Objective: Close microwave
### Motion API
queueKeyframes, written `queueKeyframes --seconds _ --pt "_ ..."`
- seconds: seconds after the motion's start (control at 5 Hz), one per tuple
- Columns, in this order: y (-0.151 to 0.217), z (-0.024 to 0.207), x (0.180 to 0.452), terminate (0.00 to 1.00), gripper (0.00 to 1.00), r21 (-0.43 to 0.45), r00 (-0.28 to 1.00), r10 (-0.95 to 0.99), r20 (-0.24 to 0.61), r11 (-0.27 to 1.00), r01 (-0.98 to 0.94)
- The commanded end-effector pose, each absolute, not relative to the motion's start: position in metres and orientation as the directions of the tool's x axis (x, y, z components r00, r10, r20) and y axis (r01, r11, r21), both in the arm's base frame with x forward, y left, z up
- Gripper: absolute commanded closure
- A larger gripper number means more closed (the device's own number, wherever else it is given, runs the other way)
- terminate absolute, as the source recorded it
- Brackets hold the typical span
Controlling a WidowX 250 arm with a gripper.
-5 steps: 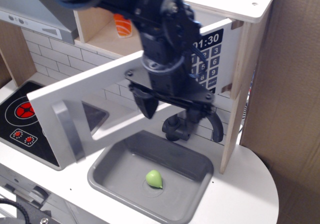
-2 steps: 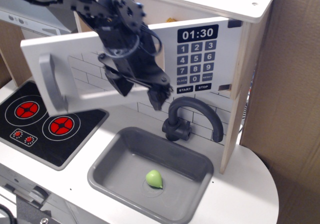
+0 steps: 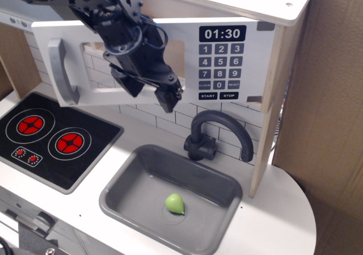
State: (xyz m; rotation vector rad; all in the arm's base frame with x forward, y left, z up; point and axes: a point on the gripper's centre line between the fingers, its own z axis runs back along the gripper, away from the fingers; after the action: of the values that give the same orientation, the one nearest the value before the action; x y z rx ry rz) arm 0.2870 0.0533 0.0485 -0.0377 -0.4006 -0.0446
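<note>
The toy microwave [image 3: 227, 56] sits under the top shelf, with a black keypad showing 01:30. Its light-grey door [image 3: 79, 93] with a grey vertical bar handle [image 3: 61, 70] stands partly open. My black gripper [image 3: 148, 91] hangs in front of the door, over the window area, its fingers [image 3: 170, 99] pointing down and a little apart. It holds nothing. The arm hides most of the window.
A grey sink [image 3: 119, 201] below holds a small green object [image 3: 175, 203]. A dark grey faucet [image 3: 215, 136] stands behind it. A black stovetop [image 3: 51, 170] with red burners is at left. A cardboard wall [image 3: 329, 124] stands at right.
The door has swung from wide open to partly open. My gripper has moved left and up with it, away from the faucet.
</note>
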Motion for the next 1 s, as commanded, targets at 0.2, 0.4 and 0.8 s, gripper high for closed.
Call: queueKeyframes --seconds 0.2,0.4,0.8 --pt "0.080 0.060 0.329 0.00 0.00 0.099 0.829 -0.104 0.549 0.993 0.058" --pt "0.080 0.061 0.335 0.00 0.00 0.141 0.817 -0.105 0.566 0.990 0.029" --pt "0.080 0.070 0.350 0.00 0.00 0.224 0.792 -0.163 0.588 0.974 0.034"
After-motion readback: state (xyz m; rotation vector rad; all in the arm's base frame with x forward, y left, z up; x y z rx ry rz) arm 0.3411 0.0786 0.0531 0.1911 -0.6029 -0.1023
